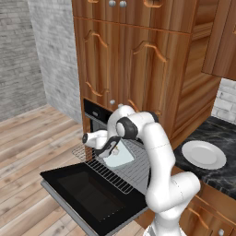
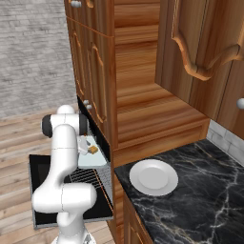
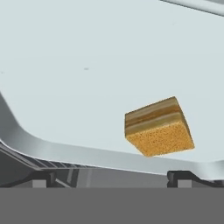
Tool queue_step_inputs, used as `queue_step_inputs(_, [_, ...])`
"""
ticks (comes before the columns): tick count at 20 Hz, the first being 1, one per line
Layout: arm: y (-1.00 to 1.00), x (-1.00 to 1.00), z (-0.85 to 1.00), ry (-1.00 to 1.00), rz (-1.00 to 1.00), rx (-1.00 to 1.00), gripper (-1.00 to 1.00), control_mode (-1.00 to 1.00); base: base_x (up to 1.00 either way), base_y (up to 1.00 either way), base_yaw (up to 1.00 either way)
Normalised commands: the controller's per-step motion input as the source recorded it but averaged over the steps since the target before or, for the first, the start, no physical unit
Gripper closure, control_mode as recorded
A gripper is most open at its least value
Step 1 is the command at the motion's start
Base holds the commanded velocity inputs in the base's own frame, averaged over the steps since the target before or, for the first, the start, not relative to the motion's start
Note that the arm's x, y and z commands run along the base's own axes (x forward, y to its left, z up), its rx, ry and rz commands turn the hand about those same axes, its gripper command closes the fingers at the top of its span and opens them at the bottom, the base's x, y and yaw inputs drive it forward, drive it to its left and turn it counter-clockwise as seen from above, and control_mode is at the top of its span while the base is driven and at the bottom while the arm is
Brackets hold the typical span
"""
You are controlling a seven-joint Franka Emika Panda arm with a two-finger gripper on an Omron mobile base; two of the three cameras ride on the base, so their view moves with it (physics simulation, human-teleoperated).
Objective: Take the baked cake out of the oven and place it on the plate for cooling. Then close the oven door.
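Note:
The baked cake (image 3: 158,127), a small golden-orange block, lies on a pale baking tray (image 3: 87,65) that rests on the pulled-out wire rack (image 1: 123,177) of the oven (image 1: 94,111). My gripper (image 3: 111,179) hovers just above the tray's near rim, open, with the cake a little ahead between the fingertips' line and to the right. From the right base view the cake (image 2: 93,149) sits beside the gripper (image 2: 85,145). The oven door (image 1: 87,191) hangs fully open and flat. The white plate (image 1: 203,154) lies bare on the black counter to the right.
Wooden cabinet doors (image 1: 120,64) rise above the oven. The black marble counter (image 2: 200,190) stretches right of the plate (image 2: 153,177). The open door (image 2: 40,190) juts out over the wooden floor in front of my base.

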Motion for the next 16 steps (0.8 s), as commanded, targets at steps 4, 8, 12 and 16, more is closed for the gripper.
queue_step_inputs(4, [0.00,0.04,-0.05,0.00,0.02,0.00,-1.00,-1.00,0.00,0.00,0.00])
queue_step_inputs(8, [0.01,0.03,-0.02,0.00,0.05,0.00,-1.00,-1.00,0.00,0.00,0.00])
queue_step_inputs(12, [0.05,0.07,-0.01,0.00,0.07,0.00,-1.00,-1.00,0.00,0.00,0.00])
queue_step_inputs(16, [0.06,0.10,-0.01,0.00,0.07,0.00,-1.00,-1.00,0.00,0.00,0.00])
